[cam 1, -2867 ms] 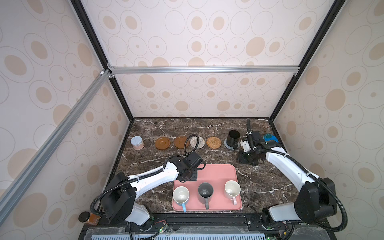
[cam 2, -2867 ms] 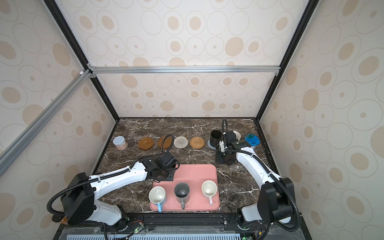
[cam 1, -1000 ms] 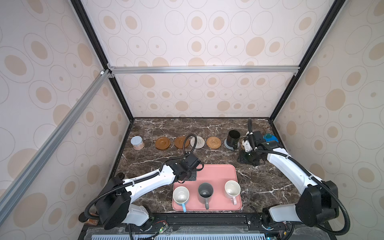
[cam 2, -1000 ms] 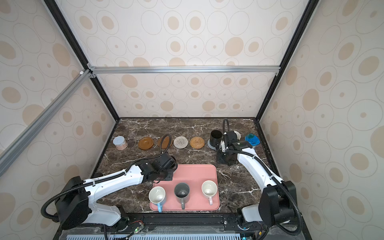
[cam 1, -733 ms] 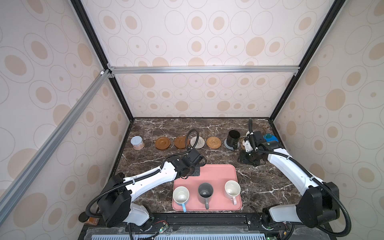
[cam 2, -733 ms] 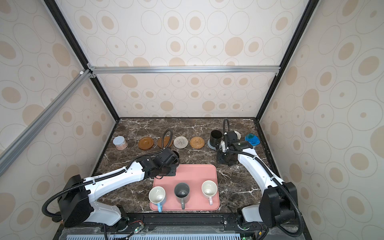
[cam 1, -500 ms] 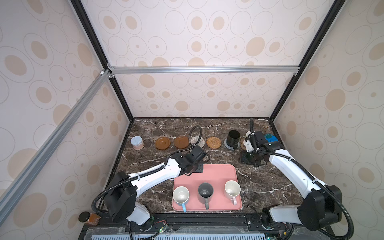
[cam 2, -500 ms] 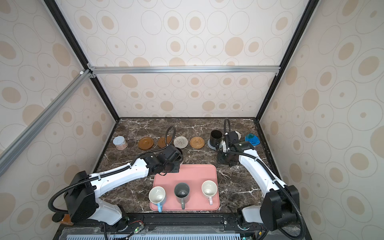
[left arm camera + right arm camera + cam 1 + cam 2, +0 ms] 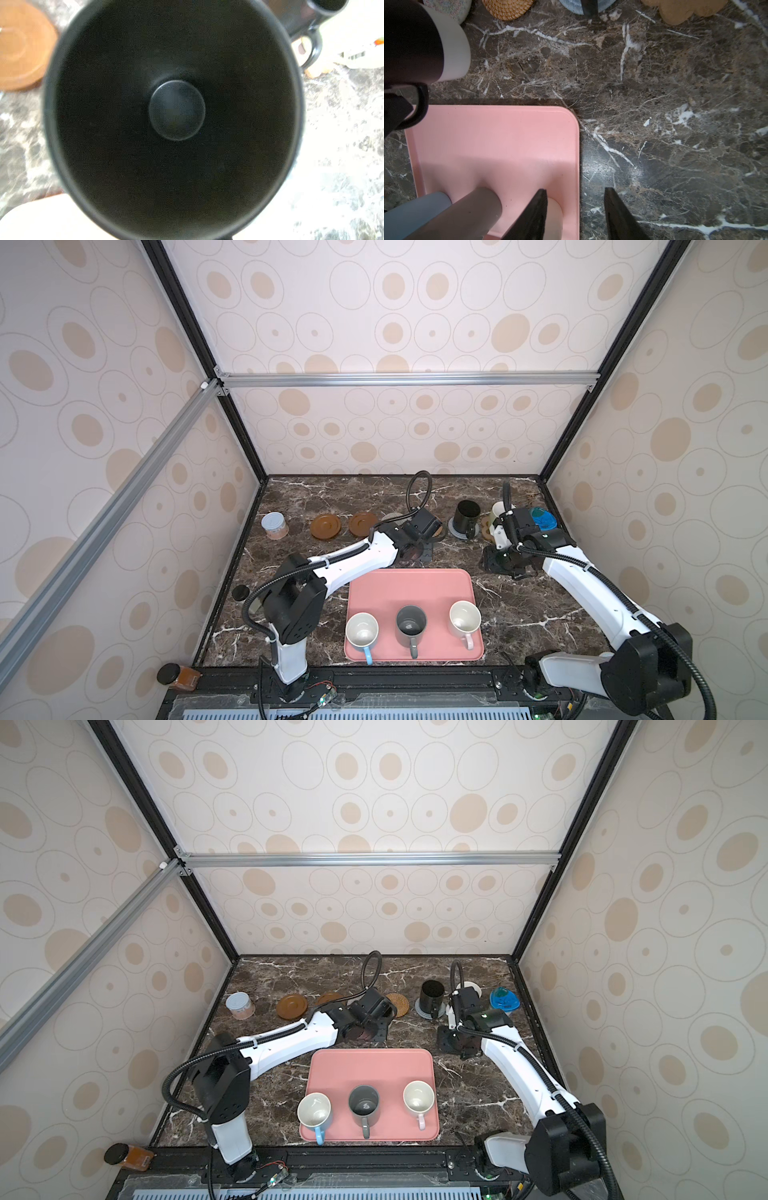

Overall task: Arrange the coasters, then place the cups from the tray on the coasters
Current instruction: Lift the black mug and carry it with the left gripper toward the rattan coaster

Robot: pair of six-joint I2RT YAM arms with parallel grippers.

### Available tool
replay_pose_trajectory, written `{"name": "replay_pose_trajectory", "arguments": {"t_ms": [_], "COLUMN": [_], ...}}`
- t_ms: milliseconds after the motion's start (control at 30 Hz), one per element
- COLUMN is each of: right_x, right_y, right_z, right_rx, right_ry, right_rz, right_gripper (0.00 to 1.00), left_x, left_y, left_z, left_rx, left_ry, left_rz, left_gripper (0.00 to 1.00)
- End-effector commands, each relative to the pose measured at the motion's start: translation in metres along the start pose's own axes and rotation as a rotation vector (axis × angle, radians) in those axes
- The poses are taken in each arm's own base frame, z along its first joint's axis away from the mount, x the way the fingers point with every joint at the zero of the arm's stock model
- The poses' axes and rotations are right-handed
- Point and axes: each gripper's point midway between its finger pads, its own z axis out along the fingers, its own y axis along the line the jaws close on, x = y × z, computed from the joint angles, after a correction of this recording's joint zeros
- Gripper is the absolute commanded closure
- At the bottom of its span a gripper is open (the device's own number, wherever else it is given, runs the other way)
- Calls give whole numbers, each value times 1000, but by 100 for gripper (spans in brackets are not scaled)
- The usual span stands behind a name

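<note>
- The table (image 9: 291, 497) is dark marble with white lines.
- The pink tray (image 9: 409, 589) lies flat at the 6 o'clock side of the table.
- The left gripper (image 9: 396, 110) is pressed tight on the handle of the held black cup (image 9: 411, 549). This cup is at 12 o'clock from the tray, between the tray and the row of coasters. The left wrist view looks straight down into it.
- The right gripper (image 9: 574, 209) has its two fingers spread, with nothing between them. It is at 2 o'clock from the tray, over the table by the tray's corner.
- Three cups stand on the tray along its 6 o'clock edge, with their handles pointing to 6 o'clock. They are the white cup with a blue handle (image 9: 362, 632), the grey cup (image 9: 411, 624) and the white cup with a pink handle (image 9: 464, 617).
- The other black cup (image 9: 467, 514) stands on the grey-blue coaster (image 9: 419, 1009), at 1 o'clock from the tray.
- The light green cup (image 9: 498, 510) stands just at its 3 o'clock side, at the paw-shaped coaster (image 9: 485, 527). I cannot tell if it sits fully on it.
- The jar (image 9: 274, 525) is at 10 o'clock from the tray.
- The blue-lidded container (image 9: 542, 519) is at 2 o'clock from the tray.
- Two wooden discs (image 9: 325, 526) (image 9: 363, 524) lie bare between 10 and 11 o'clock.
- The cream woven coaster (image 9: 448, 6) and the rattan coaster (image 9: 397, 1004) lie side by side at 12 o'clock from the held cup.
</note>
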Motion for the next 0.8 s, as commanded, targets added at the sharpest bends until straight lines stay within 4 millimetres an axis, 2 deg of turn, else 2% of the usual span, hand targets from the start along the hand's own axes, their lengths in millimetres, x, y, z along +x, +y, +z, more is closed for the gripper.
{"name": "replay_pose_trajectory", "arguments": {"t_ms": [0,500,767], "right_x": [10,29,38], "right_y": [-4,-1,2], "right_z": [-5,-7,-1], "right_rx": [18,-31,-60], "right_ry": [8,25,51], "right_rz": [-11,-18,-26], "right_gripper": [52,51,51], "left_x": [-46,-92,-104], "left_y": [-16,-28,-29], "left_z": [-11,42,65], "left_rx": [28,-38,-61], "left_ry": [-110,-99,-89], "left_rz": [1,-50,-83], "left_gripper": [94,94,95]}}
